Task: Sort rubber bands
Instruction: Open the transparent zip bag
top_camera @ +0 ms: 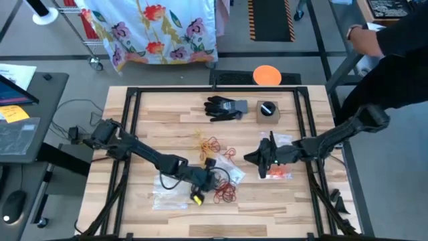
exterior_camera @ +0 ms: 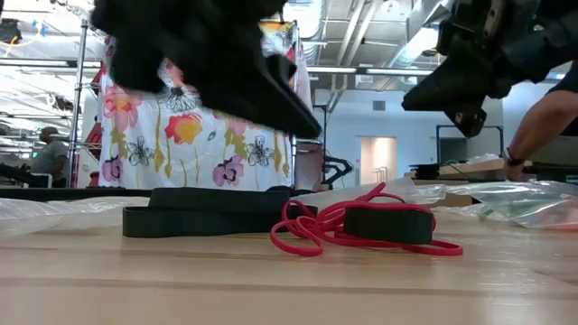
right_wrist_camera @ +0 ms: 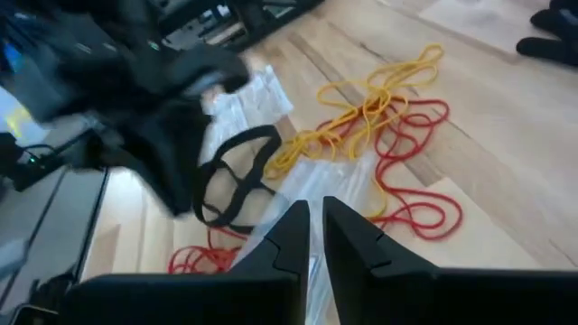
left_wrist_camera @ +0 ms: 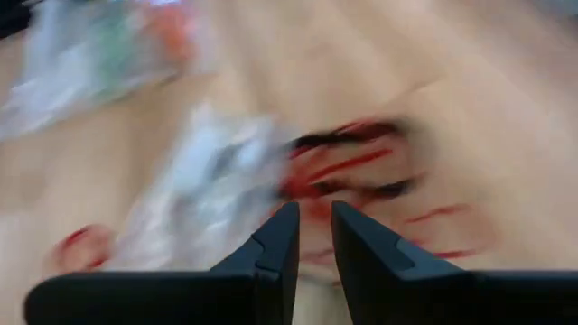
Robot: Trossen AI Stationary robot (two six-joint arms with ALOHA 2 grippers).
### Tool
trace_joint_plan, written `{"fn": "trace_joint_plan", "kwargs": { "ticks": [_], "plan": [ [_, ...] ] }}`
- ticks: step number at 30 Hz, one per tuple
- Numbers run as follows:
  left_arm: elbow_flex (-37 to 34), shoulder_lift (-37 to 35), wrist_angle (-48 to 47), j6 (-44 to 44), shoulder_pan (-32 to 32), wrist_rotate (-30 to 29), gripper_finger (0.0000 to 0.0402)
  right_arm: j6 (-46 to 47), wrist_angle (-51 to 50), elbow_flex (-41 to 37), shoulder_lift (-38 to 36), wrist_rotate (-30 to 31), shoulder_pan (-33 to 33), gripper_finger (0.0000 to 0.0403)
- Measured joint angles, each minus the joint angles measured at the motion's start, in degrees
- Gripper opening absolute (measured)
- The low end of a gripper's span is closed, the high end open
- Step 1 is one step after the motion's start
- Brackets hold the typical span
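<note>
We see the rubber bands point(top_camera: 215, 144) scattered over the middle of the wooden table point(top_camera: 167, 117); a yellow tangle point(right_wrist_camera: 370, 104) and red loops point(right_wrist_camera: 411, 176) lie ahead of the right gripper point(right_wrist_camera: 314, 236), and a black band point(right_wrist_camera: 233, 176) lies on the table near the left gripper point(top_camera: 212, 175); another red cluster point(top_camera: 224, 193) lies just beside that gripper, with more red and black bands point(left_wrist_camera: 348, 167) ahead of its fingertips. The left gripper's fingers stand a narrow gap apart with nothing seen between them; the right gripper's fingers are likewise slightly parted and empty, above a clear plastic bag point(right_wrist_camera: 339, 194). Beyond the right gripper, an orange bag point(top_camera: 277, 173) rests; a black glove point(top_camera: 226, 107) lies well apart.
</note>
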Motion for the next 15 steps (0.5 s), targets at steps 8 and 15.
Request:
{"fn": "trace_joint_plan", "kwargs": {
  "ticks": [8,15],
  "plan": [
    [5.07,5.96,-4.69,4.20,2.84,-4.17,0.0063,-0.34,0.57,0.02,-0.77,-0.08,-0.31,0.0040],
    [10.47,9.34,-7.95,5.67,2.88,-5.63,0.0091,-0.34,0.48,0.02,-0.70,-0.43,0.69,0.0040]
  ]
}}
